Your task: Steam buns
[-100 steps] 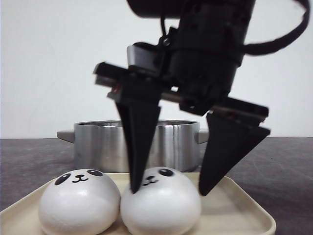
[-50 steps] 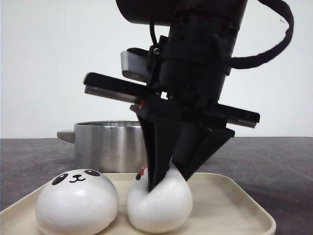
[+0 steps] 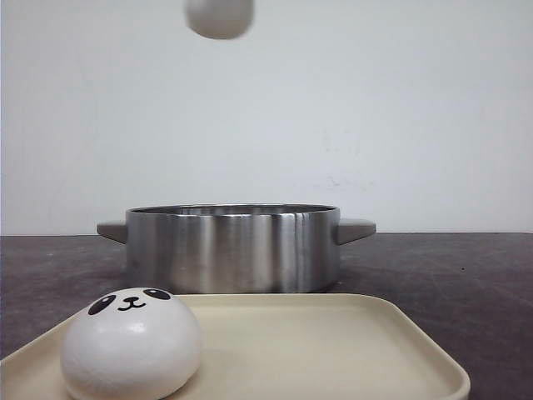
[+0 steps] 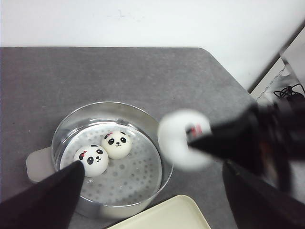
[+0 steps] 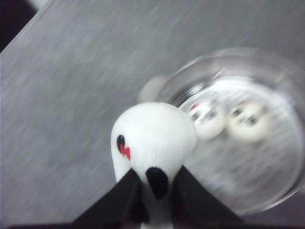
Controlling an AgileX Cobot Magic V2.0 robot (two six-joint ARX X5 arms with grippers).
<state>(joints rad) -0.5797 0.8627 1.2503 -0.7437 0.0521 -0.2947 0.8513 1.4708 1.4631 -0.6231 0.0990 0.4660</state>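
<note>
Pinching squishy white bun (image 5: 152, 138), right gripper (image 5: 155, 191) closed tight, hanging over shiny steel pot (image 4: 112, 157); left gripper (image 4: 152, 191) spread wide, holding nothing. Smooth bun sitting on cream tray (image 3: 350, 350).

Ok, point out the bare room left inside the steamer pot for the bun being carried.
In the pot, two buns crowd one side. The perforated floor beside them, toward the tray, is bare. The right hand holds the third bun.

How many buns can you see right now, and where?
4: two buns in the steamer pot, one on the tray, one held by the right gripper.
</note>
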